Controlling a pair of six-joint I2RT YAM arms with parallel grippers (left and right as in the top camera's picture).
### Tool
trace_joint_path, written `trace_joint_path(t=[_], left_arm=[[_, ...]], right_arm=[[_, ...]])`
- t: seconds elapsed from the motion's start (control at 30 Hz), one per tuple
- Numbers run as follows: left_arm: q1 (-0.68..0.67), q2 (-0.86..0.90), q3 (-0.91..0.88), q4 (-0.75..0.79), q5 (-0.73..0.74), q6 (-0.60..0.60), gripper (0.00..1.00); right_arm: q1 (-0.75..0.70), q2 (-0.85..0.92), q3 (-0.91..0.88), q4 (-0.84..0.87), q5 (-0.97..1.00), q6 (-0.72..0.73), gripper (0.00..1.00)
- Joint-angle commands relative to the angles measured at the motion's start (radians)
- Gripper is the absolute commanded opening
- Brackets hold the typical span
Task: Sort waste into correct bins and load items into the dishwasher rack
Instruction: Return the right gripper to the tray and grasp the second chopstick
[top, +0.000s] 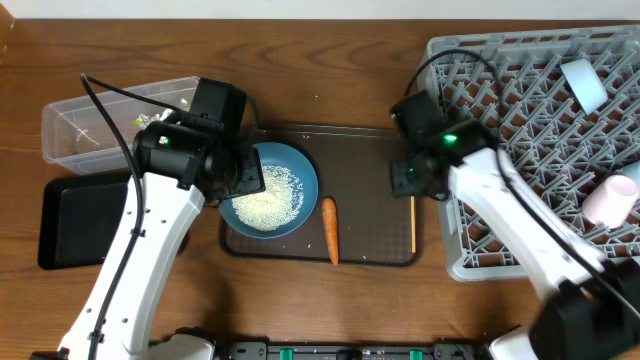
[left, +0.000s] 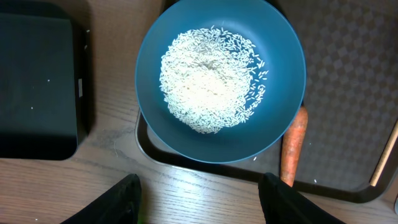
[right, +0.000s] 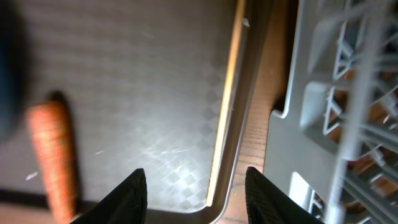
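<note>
Right fingers, apart above the chopstick, should lower centred and pinch crosswise; left fingers apart over the rice bowl.

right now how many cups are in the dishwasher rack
3: a light-blue cup at the dishwasher rack's far side, a white-pink cup by its right edge, another light-blue cup just behind that one. The right arm may hide more.

Tray centre: serving tray bare between carrot and chopstick.
Tray left half: blocked by blue bowl.
Right edge: dishwasher rack wall just beside tray rim.
Left edge: clear tub, black tray.
Far edge: open wood between tub and rack.
</note>
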Motion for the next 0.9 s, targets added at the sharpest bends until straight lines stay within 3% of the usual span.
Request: trace_joint_path(t=[0.0, 0.63, 0.73, 0.87], left_arm=[[0.005, -0.001, -0.006, -0.010, -0.012, -0.008, 0.62], [0.005, -0.001, -0.006, -0.011, -0.012, -0.008, 0.62], [0.005, -0.001, -0.006, -0.011, -0.012, -0.008, 0.61], [0.005, -0.001, -0.006, -0.011, -0.012, -0.008, 0.62]], right_arm=[[0.016, 0.079, -0.013, 0.000, 0.089, 0.121, 0.44], [0.016, 0.376, -0.016, 0.063, 0.059, 0.164, 0.43], [0.016, 0.402, -0.016, 0.071, 0.045, 0.164, 0.39], [0.016, 0.415, -0.017, 0.074, 0.013, 0.164, 0.16]])
